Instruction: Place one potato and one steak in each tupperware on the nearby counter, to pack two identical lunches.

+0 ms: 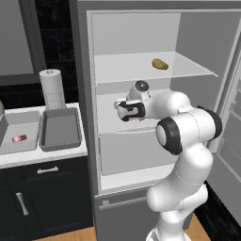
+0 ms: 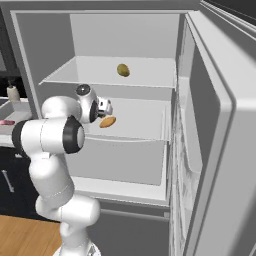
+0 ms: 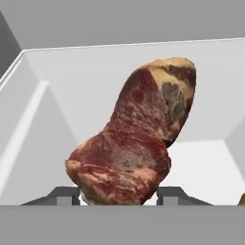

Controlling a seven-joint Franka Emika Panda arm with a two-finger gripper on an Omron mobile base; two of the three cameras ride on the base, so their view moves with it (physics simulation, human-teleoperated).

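My gripper point(image 3: 117, 194) reaches into the open fridge at the middle shelf, its jaws closed against both sides of a raw red marbled steak point(image 3: 136, 143) that stands up between them. From the base views the gripper point(image 1: 123, 109) point(image 2: 105, 107) sits just above that shelf. A brown potato point(image 2: 107, 121) lies on the shelf right beside it. A second potato point(image 1: 160, 64) point(image 2: 123, 70) rests on the upper shelf. Two grey tupperware trays stand on the white counter point(image 1: 42, 154) to the left: the nearer tupperware point(image 1: 60, 140) and the left tupperware point(image 1: 9, 146), which holds a small red steak point(image 1: 19, 138).
The fridge door point(image 2: 220, 130) stands open at the right, close to the arm. A paper towel roll point(image 1: 52, 87) stands behind the trays. Black cabinets with silver handles point(image 1: 47, 170) sit under the counter. A small bottle point(image 2: 12, 92) stands on the counter at the far left.
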